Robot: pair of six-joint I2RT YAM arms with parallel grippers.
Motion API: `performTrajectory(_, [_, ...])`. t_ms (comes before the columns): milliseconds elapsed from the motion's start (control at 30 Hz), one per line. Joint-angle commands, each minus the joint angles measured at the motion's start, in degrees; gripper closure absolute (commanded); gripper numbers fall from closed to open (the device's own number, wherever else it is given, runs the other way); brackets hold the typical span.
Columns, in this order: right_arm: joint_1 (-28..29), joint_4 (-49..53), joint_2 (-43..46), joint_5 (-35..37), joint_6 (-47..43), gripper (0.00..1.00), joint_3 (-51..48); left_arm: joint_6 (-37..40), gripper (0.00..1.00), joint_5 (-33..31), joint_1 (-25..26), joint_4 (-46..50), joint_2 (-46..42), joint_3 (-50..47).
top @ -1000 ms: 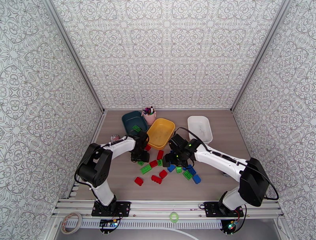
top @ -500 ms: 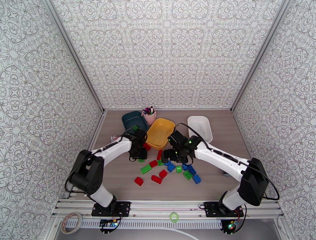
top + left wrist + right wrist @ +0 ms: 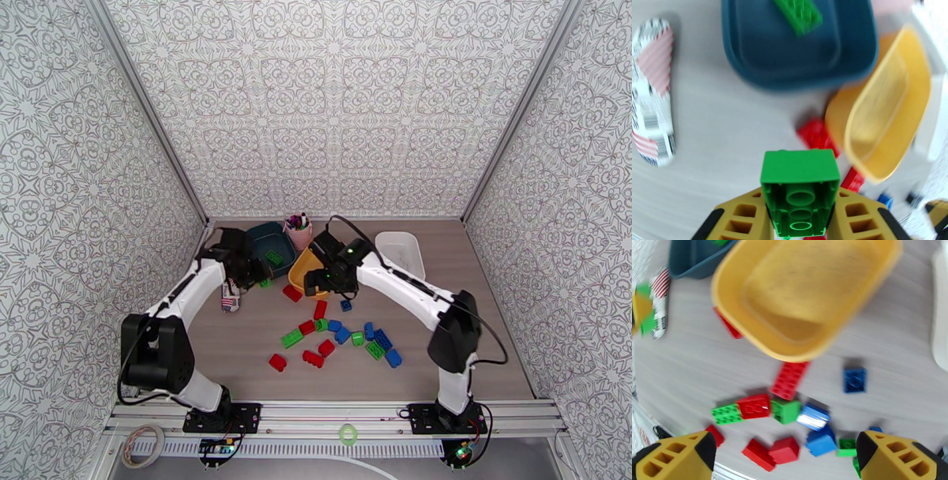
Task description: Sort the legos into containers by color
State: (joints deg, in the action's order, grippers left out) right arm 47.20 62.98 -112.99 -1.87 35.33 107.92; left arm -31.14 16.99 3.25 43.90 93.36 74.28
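We see the left gripper (image 3: 801,201) pinching a green brick (image 3: 800,173) between its two yellow fingers (image 3: 744,215). The brick is square and chunky. Its hollow side faces us, with round tubes inside. It sits right between the fingers, held over the table (image 3: 723,130).

Just past it is the dark teal tray (image 3: 750,75), with a long green brick (image 3: 798,14) lying inside. The yellow tray (image 3: 884,118) is right beside the teal one, and a red brick (image 3: 815,136) lies at its near edge. The white tray (image 3: 399,253) is farther right.

The right gripper (image 3: 786,445) has its fingers spread wide, with nothing between them. Under it we see loose bricks (image 3: 784,411) in red, green and blue on the table. One blue brick (image 3: 855,379) lies alone near the yellow tray. A striped thing (image 3: 653,94) lies left of the teal tray.
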Motion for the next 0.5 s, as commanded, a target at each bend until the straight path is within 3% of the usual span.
performTrajectory(0, [-0.2,-0.6,-1.4,-6.6,-3.0,0.01,1.8,-1.6,0.70,3.6,-1.6,-0.7,5.3,6.1])
performTrajectory(233, [-1.2,0.3,-2.1,-4.3,-3.4,0.01,5.8,-0.1,0.63,2.3,-2.5,4.5,17.0,21.0])
performTrajectory(367, [-3.1,-2.6,0.4,-4.2,-1.3,0.03,3.2,0.4,0.30,1.1,-2.6,6.5,20.1,26.3])
performTrajectory(467, [-4.2,-4.2,2.9,-2.3,0.0,0.07,0.5,1.0,0.22,0.3,-2.4,6.2,18.9,26.9])
